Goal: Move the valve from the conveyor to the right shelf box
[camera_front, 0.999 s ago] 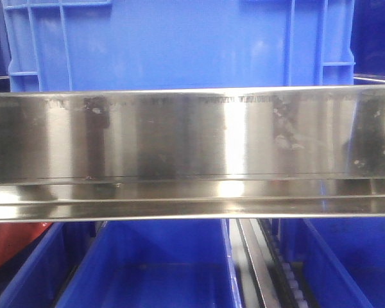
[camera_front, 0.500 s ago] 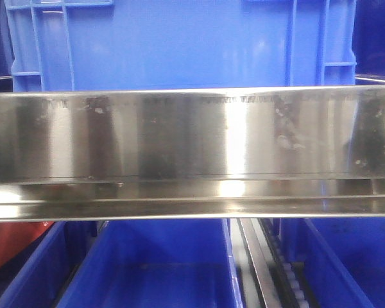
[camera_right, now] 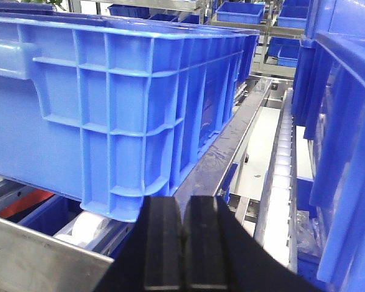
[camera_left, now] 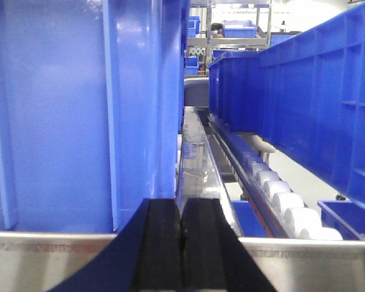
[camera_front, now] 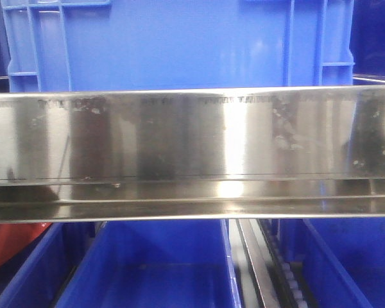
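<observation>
Ribbed blue plastic crate (camera_right: 109,103) above brushed steel rail (camera_front: 192,147); both fingers (camera_left: 181,243) (camera_right: 184,243) pressed together.

Left tool (camera_left: 182,243) pads pressed together, nothing between; right tool (camera_right: 184,249) likewise closed, empty

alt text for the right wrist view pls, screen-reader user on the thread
The right gripper, black pads pressed together and holding nothing, points along a shelf rack beside a large ribbed blue plastic crate. White plastic rollers run along a track to the right, flanked by more blue bins. No valve is visible.
</observation>
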{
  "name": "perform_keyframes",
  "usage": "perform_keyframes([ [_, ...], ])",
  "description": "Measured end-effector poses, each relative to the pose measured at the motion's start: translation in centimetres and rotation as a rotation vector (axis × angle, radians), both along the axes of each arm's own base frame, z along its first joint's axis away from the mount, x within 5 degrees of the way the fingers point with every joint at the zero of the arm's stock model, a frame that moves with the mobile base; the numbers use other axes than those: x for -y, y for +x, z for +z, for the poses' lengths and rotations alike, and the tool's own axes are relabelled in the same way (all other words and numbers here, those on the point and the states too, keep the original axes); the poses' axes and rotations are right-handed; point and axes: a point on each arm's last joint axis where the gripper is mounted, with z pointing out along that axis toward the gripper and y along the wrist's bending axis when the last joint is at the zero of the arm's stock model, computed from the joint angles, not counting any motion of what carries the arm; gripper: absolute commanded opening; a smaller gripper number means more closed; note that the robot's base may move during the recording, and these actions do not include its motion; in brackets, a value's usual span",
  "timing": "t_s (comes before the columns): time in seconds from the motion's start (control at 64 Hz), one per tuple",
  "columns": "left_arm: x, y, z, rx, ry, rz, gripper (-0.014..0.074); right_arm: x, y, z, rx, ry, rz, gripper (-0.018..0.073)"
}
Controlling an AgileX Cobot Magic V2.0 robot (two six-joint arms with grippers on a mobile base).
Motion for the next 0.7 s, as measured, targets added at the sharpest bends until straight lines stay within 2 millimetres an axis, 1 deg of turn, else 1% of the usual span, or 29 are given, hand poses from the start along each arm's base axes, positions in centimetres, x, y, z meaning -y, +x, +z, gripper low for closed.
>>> perform_keyframes([
  [0.703,0.0,-0.01,0.15,0.021,-0.003,0.0,-0.0111,0.0,0.0,0.0,0.0,0.0,0.0,-0.0155],
])
